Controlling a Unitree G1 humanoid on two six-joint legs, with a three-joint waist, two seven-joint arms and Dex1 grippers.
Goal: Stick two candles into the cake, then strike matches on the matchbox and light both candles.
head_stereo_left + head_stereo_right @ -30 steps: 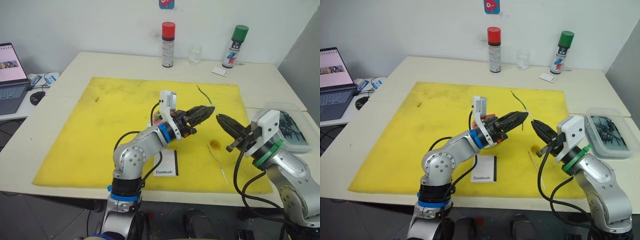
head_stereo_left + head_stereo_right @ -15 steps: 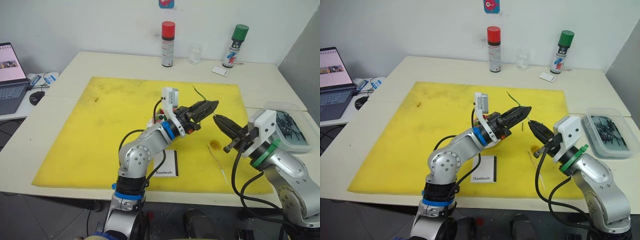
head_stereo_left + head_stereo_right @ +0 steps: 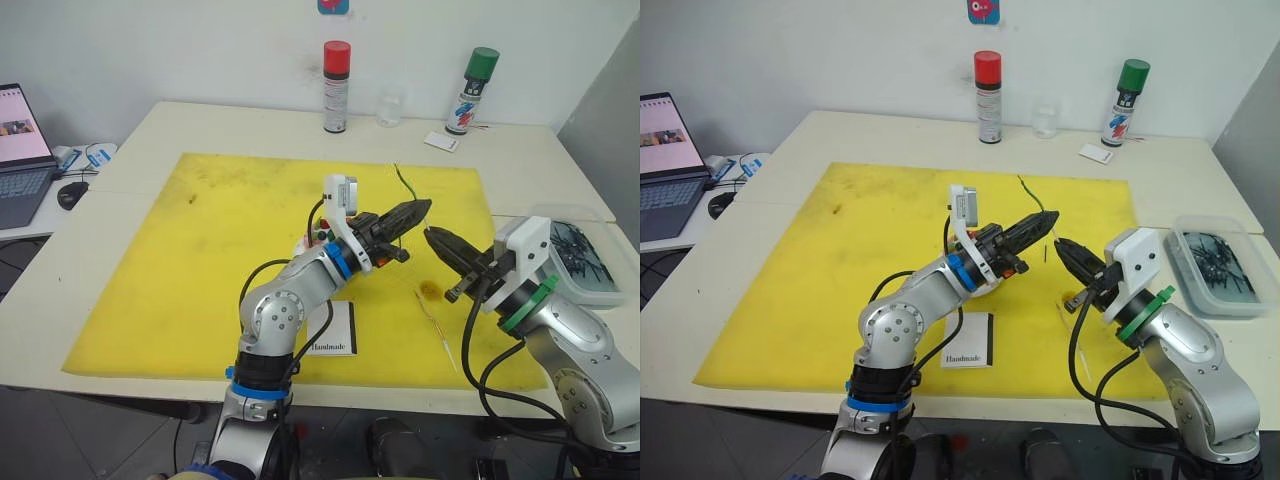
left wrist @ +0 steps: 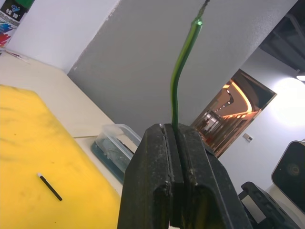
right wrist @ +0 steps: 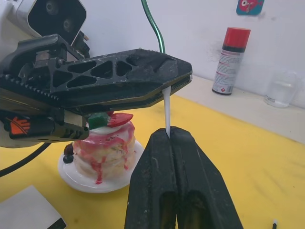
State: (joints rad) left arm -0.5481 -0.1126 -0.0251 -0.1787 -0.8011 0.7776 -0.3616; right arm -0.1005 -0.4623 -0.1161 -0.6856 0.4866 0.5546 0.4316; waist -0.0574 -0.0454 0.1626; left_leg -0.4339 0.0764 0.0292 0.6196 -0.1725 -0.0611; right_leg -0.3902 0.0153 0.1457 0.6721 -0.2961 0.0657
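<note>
Left gripper (image 3: 425, 206): raised above the yellow mat (image 3: 230, 230), fingers pressed together on the green candle (image 4: 178, 86), which rises slightly wavy out of the fingertips; a thin white stem at the candle's other end hangs below the gripper in the right wrist view. Right gripper (image 3: 431, 236): just beside the left one, tips pointing toward it, fingers closed on the tip of that white stem (image 5: 166, 110); the two grippers are near but not touching. Cake (image 5: 107, 142): pink and white layers with red pieces on top, on a small white plate (image 5: 78, 175), standing on the mat behind the left forearm, mostly hidden by it in the head views; no candle is stuck in it. Second candle (image 3: 436, 324): pale, thin, lying flat on the mat below the right gripper, close to a small brown stain (image 3: 431, 288). Matchbox (image 3: 332, 327): white, printed "Handmade", flat on the mat near its front edge, beside the left arm's elbow. Match (image 4: 50, 186): one short dark stick with a pale tip, lying on the mat. Clear plastic tub (image 3: 590, 255): on the table at the mat's right edge, holding dark bits. Back of table: spray can with red cap (image 3: 336, 88), small clear glass (image 3: 389, 107), spray can with green cap (image 3: 471, 92), small white card (image 3: 440, 143). Far left: laptop (image 3: 22, 150) and a dark mouse (image 3: 73, 195).
</note>
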